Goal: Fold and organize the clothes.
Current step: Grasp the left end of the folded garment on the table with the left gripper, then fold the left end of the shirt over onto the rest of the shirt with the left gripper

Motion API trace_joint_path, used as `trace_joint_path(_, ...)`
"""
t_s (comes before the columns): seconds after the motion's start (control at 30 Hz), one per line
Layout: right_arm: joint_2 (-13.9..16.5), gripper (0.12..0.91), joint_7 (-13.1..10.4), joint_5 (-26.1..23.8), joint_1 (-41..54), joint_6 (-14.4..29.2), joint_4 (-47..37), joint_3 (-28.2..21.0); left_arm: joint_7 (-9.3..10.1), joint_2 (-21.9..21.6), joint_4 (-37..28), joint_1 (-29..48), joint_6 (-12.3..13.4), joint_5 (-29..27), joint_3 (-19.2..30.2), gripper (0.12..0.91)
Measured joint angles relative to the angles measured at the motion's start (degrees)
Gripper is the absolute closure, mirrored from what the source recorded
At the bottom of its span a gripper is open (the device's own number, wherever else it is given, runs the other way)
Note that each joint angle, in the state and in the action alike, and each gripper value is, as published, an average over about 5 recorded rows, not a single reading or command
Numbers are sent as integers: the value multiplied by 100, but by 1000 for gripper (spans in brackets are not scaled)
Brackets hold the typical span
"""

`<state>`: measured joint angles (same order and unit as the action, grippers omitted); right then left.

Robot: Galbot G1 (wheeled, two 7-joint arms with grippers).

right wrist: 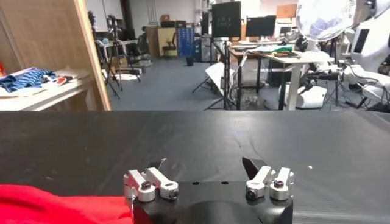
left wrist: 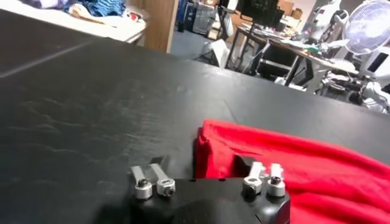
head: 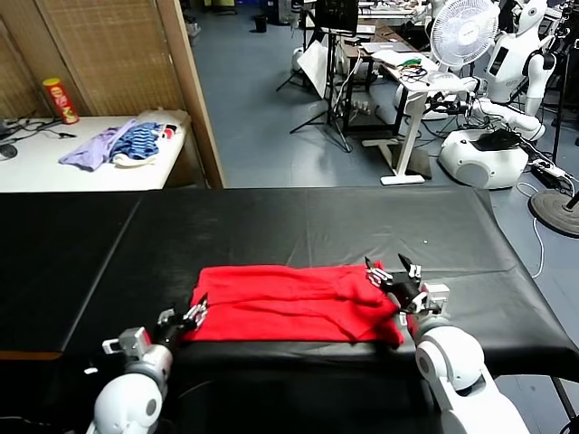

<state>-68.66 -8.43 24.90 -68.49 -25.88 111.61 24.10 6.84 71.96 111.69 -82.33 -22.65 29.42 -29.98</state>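
Nearest the head camera, two white arms reached onto the black bench (head: 298, 226), one at each end of a single red T-shirt (head: 294, 303). That shirt lay folded into a long flat band across the front middle of the bench, plain side up, with soft creases and a thicker bunched fold at its right end. At the shirt's left corner sat the left pincer (head: 193, 316), fingers apart, one finger (left wrist: 255, 176) just beside the red edge and the cloth not clamped. Over the right end stood the right pincer (head: 391, 270), fingers spread wide and holding nothing. Farther back to the left, a white table (head: 54, 163) carried one heap of purple and blue-striped garments (head: 122, 145) and one red snack can (head: 60, 99) standing upright.
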Motion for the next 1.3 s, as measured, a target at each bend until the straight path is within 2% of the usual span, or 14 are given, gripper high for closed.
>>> trace_joint_path(0.1, -32, 227, 1, -34, 0, 6, 2, 0, -38, 23, 38, -6, 15, -308, 74, 730)
trace_joint_path(0.2, -56, 227, -2, -61, -6, 7, 24, 4, -43, 39, 41, 11, 17, -499, 105, 860)
trace_joint_path(0.3, -66, 227, -17, -67, -28, 2, 81, 31, -59, 13, 5, 33, 63, -785, 83, 874)
trace_joint_path(0.4, -69, 227, -31, -67, -66, -5, 166, 76, -122, -93, -82, 50, 221, -1282, -23, 870)
trace_joint_path(0.57, -90, 227, -40, -66, -126, -13, 296, 119, -124, -515, -244, -7, 445, -2204, -410, 873)
trace_joint_path(0.8, -178, 227, -39, -176, -209, -13, 392, 86, -4, -1288, -145, -145, 327, -2485, -1007, 873)
trace_joint_path(0.93, -237, 227, -35, -308, -302, -12, 450, 92, 79, -1320, 203, -118, 118, -1905, -940, 873)
trace_joint_path(1.17, -264, 227, -35, -449, -502, -12, 528, 237, 571, -877, 973, 206, -540, 242, -158, 873)
trace_joint_path(1.3, -288, 227, -34, -469, -594, -12, 534, 322, 713, -535, 1108, 411, -688, 1107, 364, 873)
